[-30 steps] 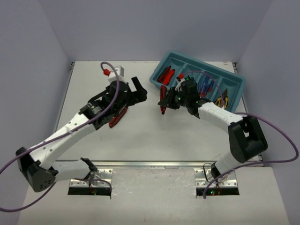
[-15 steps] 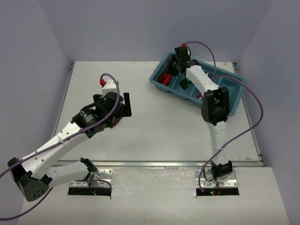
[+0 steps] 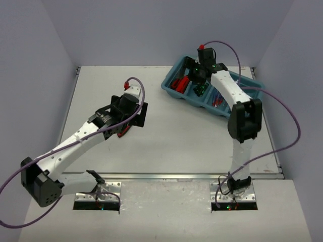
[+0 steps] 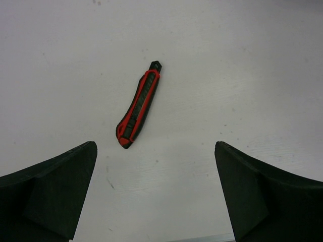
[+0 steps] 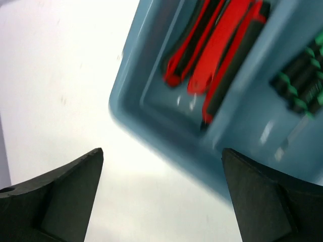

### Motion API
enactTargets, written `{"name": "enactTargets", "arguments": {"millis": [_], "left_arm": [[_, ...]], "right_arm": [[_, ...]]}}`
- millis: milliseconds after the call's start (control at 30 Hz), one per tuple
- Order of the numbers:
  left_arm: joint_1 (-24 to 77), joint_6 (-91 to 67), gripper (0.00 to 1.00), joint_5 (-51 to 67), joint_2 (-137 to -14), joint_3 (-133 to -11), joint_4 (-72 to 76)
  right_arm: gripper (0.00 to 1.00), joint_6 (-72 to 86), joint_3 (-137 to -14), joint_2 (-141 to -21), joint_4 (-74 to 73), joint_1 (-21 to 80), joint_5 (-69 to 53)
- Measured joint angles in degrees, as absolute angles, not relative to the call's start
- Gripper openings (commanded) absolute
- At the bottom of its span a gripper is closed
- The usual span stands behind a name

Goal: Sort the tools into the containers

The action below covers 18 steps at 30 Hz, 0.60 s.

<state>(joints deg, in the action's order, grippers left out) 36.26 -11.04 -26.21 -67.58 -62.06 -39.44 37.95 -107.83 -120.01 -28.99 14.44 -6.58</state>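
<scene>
Hanging over the left-middle of the bench, the left gripper had its two dark fingers spread wide, with nothing held. Below it, one red-handled cutter lay flat on the white surface. It sat in line with the gap between the fingers but clear of both, its red butt end nearer the camera and its black tip pointing away. In the overhead view only a sliver of that cutter showed past the arm.

The right arm reached out to the far right, where the right gripper hovered above the left end of the teal tray, jaws likewise parted and empty. In the blurred right wrist view, more red-handled cutters lay in the end compartment. Black-and-green screwdrivers filled the next compartment, and blue-and-red screwdrivers the one after that.
</scene>
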Motion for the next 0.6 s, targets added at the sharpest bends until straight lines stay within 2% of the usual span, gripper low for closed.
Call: {"name": "enactTargets", "arguments": {"millis": [200,333,467,600], "left_arm": [[22.30,-6.42,1.00,-19.88,-84.21,-64.33,-37.05],[18.01,-3.34,0.97,-16.35,-95.54,-69.69,-39.94],[17.31,-1.12,0.97,-13.04,-102.09,-71.74,-40.21],[17.15,0.27,0.93,-9.34,-105.01,-71.92,-40.42]], "right_arm": [[0.99,28.44,-91.84,-94.72,-28.77,14.44,-16.38],[0.99,26.06,-72.85,-79.07,-21.65,14.50,-22.81],[0.99,24.99,-64.35,-75.63,-22.10,14.50,-27.12],[0.99,24.30,-63.35,-76.83,-22.71,14.48,-29.63]]}}
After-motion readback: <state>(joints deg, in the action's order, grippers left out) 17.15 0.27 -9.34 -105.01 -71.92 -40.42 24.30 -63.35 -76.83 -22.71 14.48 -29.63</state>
